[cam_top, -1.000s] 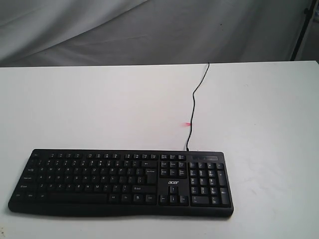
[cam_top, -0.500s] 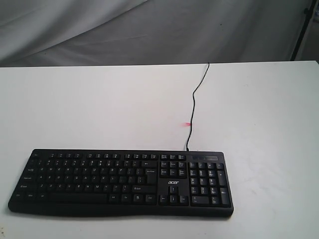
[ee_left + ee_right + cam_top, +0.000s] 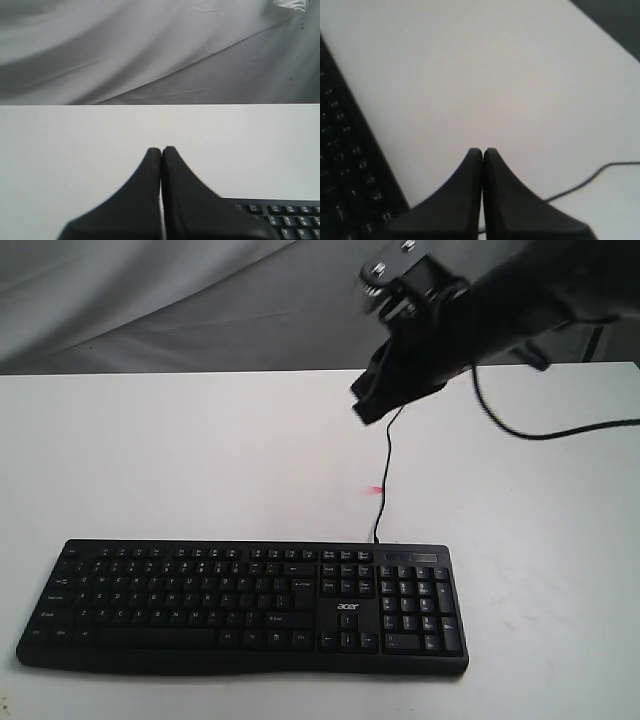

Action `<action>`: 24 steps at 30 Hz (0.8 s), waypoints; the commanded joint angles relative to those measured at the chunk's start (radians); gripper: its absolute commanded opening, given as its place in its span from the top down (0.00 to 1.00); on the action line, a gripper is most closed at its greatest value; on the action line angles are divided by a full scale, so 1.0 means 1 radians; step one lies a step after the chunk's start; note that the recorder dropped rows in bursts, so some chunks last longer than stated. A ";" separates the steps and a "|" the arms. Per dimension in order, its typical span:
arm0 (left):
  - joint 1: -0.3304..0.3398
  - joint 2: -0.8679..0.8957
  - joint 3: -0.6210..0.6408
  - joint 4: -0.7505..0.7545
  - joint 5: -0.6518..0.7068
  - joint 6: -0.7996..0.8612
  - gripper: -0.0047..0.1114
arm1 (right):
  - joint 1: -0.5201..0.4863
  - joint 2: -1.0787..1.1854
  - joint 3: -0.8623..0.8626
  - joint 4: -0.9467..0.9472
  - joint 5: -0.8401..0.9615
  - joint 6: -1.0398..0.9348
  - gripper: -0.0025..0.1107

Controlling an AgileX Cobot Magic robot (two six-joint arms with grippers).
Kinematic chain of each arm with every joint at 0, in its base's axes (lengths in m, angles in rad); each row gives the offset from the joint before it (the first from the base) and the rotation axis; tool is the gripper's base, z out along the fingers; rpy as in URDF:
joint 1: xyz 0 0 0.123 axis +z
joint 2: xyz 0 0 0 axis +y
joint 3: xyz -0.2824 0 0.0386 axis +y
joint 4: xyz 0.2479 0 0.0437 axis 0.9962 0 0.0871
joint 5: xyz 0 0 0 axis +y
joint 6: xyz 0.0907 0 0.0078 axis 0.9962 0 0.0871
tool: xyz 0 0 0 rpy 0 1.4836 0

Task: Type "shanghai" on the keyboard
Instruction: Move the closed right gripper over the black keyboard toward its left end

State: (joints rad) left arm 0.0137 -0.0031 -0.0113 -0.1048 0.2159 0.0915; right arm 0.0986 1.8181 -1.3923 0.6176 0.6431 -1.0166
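**A:** Where is the keyboard lying?

**B:** The keyboard [image 3: 245, 605] is lying flat on the white table [image 3: 150, 460]. It is sitting near the front edge in the exterior view and left of the middle, with its number pad toward the right.

**A:** And the cable?

**B:** The cable [image 3: 388, 455] is leaving the back edge near the number pad and running away across the table to the far edge. A small red mark [image 3: 377, 489] is showing beside it partway along.

**A:** Which arms are showing there?

**B:** Only 1. The right arm [image 3: 520, 300] is reaching in from the upper right. The right gripper [image 3: 362, 408] is hanging in the air over the far part of the table, in line with the cable and well apart from the keyboard.

**A:** What are its fingers doing?

**B:** In the right wrist view the 2 fingers [image 3: 470, 175] are pressing together, tip to tip, with nothing between them. The keyboard's edge and a stretch of cable are showing on the table below.

**A:** And the other one?

**B:** The left gripper [image 3: 161, 150] is showing only in the left wrist view. Its 2 fingers are also lying closed against each other, empty. A corner of the keyboard is showing beside them, and a grey cloth [image 3: 150, 50] is hanging behind the table. I cannot tell how high this gripper is sitting.
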 commanded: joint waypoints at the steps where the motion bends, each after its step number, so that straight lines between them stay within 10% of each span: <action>1: -0.004 0.003 0.001 -0.004 -0.003 -0.001 0.95 | 0.102 0.070 -0.004 0.003 -0.092 -0.101 0.98; 10: -0.004 0.003 0.001 -0.004 -0.003 -0.001 0.95 | 0.270 0.175 -0.006 0.119 -0.246 -0.284 0.98; 24: -0.004 0.003 0.001 -0.004 -0.003 -0.001 0.95 | 0.368 0.214 -0.006 0.536 0.010 -0.613 0.98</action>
State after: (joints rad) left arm 0.0137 -0.0031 -0.0113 -0.1048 0.2159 0.0915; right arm 0.4493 2.0333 -1.3923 1.1104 0.6161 -1.5973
